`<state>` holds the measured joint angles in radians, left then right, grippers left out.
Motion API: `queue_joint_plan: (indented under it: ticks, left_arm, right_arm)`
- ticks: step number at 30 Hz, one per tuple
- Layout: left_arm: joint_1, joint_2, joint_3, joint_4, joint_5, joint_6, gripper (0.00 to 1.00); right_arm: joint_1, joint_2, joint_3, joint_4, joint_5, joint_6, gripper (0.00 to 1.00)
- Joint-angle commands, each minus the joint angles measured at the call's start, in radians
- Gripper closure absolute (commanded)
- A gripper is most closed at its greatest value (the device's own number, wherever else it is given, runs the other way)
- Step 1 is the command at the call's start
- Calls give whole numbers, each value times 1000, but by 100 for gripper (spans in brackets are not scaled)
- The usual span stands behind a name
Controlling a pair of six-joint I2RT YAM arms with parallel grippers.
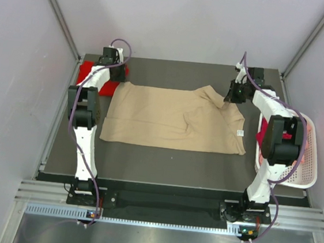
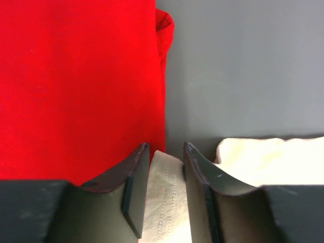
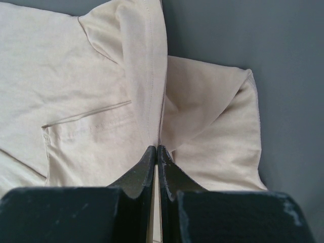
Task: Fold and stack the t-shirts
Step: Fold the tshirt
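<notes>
Across the surface [image 1: 163, 162] the tan shirt [image 1: 156, 118] lay long axis left to right, my hands at its far corners. A red shirt [image 1: 89, 70] sat far left, red cloth [image 1: 261, 135] in the basket [image 1: 307, 171]. My right hand [image 3: 157, 152] pinched a tan fold. My left hand [image 2: 166, 152] stood narrow around the hem; whether it gripped, I cannot tell.

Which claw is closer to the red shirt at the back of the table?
Left. The left gripper sits right beside the red shirt, straddling a corner of the tan shirt. The right gripper is across the table, pinching that shirt's other end.
</notes>
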<state>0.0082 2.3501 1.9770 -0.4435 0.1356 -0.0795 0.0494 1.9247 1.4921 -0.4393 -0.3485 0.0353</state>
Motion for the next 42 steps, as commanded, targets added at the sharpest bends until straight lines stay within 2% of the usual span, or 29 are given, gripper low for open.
queue_joint_plan:
  ticks: [1, 2, 3, 5, 11, 22, 33, 42]
  left_arm:
    - [-5, 3, 11, 26, -11, 12, 65]
    - [-4, 0, 13, 28, -11, 12, 71]
    - [-5, -3, 13, 28, -10, 9, 84]
    - [-4, -20, 14, 35, -2, -8, 100]
    - [-5, -112, -3, 34, -28, -63, 100]
    - [-1, -282, -205, 63, -93, -89, 100]
    - [21, -431, -430, 71, -73, -109, 100]
    - [33, -525, -559, 71, -126, -95, 100]
  right_arm:
    - [4, -70, 23, 16, 6, -18, 100]
    - [4, -70, 25, 19, 8, -20, 100]
    - [6, -69, 31, 19, 11, -21, 100]
    - [6, -69, 40, 16, 29, -29, 100]
    - [4, -114, 54, 37, 177, -110, 100]
    - [6, -276, -101, 140, 255, -308, 100]
    - [6, -417, -312, 100, 293, -334, 100]
    - [6, -541, -458, 97, 381, -347, 100]
